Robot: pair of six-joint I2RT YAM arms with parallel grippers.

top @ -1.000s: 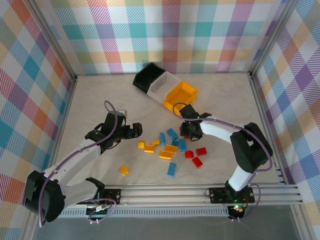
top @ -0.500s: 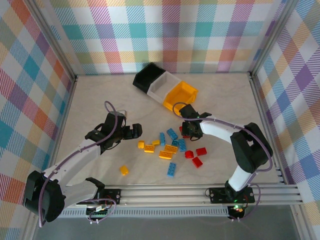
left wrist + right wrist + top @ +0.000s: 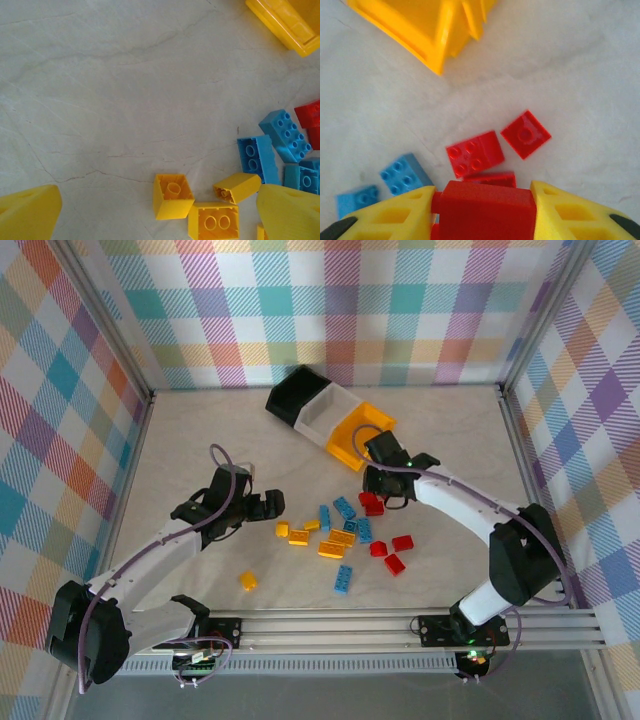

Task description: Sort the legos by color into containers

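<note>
Table (image 3: 190, 440): pale and marbled, under both pincers.
Bins (image 3: 328, 412): black, white and yellow joined in a row, beyond both pincers; the yellow bin (image 3: 420, 30) lies just ahead of the right pincer, not touching it.
Right pincer (image 3: 374, 486): clenched on a red brick (image 3: 485, 205) that fills the gap between its yellow fingers (image 3: 570, 212).
Left pincer (image 3: 268, 504): released, jaws spread wide with nothing held, well above the table.
Pile (image 3: 340, 530): mixed bricks between the two pincers.
Loose reds (image 3: 474, 153): three on the table, just past the right pincer's tips.
Yellows (image 3: 172, 196): three between the left pincer's fingertips, untouched.
Blues (image 3: 257, 159): by its right finger.
Stray yellow (image 3: 248, 580): behind the left pincer, well apart from the pile.
</note>
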